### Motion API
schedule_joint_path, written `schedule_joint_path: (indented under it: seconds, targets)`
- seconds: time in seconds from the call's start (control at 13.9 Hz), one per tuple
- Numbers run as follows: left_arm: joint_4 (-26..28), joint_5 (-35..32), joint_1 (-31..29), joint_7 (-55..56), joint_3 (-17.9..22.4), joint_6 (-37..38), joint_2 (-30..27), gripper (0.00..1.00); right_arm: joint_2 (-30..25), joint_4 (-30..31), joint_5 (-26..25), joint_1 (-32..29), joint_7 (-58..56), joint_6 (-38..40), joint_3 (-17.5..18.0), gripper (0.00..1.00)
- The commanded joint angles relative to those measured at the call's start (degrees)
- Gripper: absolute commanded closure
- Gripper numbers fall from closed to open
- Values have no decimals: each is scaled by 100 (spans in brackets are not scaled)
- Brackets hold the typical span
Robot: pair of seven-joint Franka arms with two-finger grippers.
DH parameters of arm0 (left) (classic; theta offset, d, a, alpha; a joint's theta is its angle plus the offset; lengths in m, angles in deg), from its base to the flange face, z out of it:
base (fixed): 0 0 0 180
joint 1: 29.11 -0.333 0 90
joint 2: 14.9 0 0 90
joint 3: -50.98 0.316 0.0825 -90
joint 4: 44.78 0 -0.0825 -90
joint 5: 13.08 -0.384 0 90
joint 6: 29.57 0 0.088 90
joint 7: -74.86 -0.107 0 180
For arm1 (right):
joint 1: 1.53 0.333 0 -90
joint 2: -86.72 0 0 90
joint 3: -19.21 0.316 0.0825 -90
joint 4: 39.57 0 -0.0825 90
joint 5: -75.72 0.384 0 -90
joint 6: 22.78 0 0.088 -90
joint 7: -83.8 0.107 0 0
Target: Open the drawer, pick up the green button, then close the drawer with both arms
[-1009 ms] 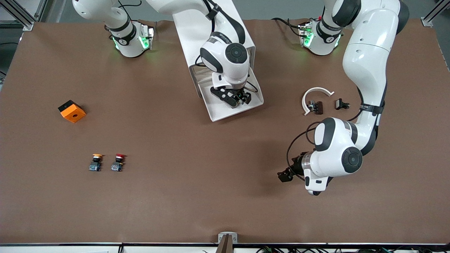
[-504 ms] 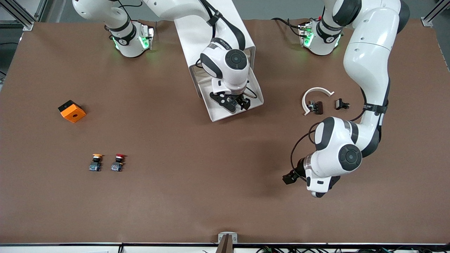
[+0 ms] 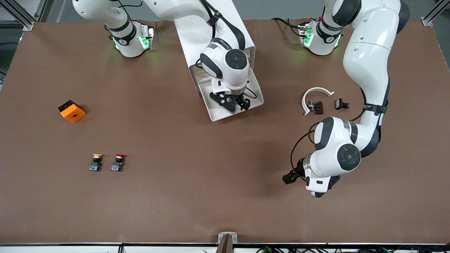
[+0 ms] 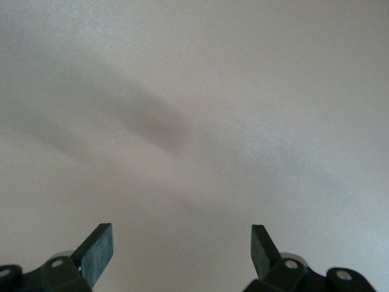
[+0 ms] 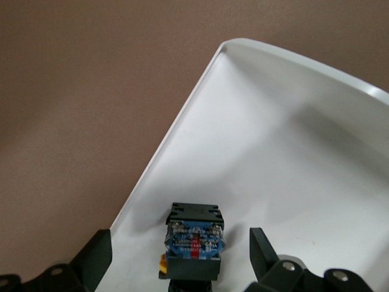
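White drawer (image 3: pixel 219 113) walls surround right pincer (image 3: pixel 235 101).

Pretty even overhead light, soft arm shadows on the brown table (image 3: pixel 211 182); left wrist view is washed-out grey, right one sharp.

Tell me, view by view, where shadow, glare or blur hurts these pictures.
Front view: even light, no glare, soft arm shadows on the table. Left wrist view: pale washed-out table, only diffuse diagonal shadow bands. Right wrist view: sharp on the button in the drawer, faint shadow along its wall.
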Motion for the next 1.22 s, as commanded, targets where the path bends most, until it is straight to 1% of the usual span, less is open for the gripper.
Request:
schedule_joint_path:
  seconds: [0.0,0.07,0.22,0.29,0.36,0.43,0.5,0.58,0.72,0.86,1.08,1.15]
  targets:
    - [109,-127,4,-56,-40,-17,-265,0,81,-107,-121,-9,153,29,12,0]
    - [109,-127,13,-56,-40,-17,-265,0,81,-98,-121,0,153,29,12,0]
    - [109,-145,135,-47,-31,-17,-257,0,90,-90,-156,0,188,29,21,5]
    - [109,-197,153,-39,-31,-17,-265,0,90,-90,-156,0,196,29,21,11]
    - [118,-250,180,-38,-40,-17,-265,0,90,-90,-156,0,196,29,21,21]
    - [135,-355,241,-38,-40,-17,-291,0,98,-90,-165,0,196,29,21,38]
    - [135,-434,285,-38,-40,-17,-327,0,98,-90,-165,0,196,29,21,65]
    - [144,-452,320,-30,-49,-17,-353,0,98,-90,-165,0,196,20,21,82]
    - [188,-487,539,49,-40,-17,-388,0,98,-90,-165,18,196,20,21,100]
    - [188,-680,645,67,-40,-26,-406,0,90,-90,-156,9,231,38,21,100]
    - [223,-699,821,50,-66,-271,-397,0,46,-168,-113,-35,197,64,21,100]
    - [249,-699,882,49,-84,-333,-389,0,11,-317,-69,-148,188,99,21,100]
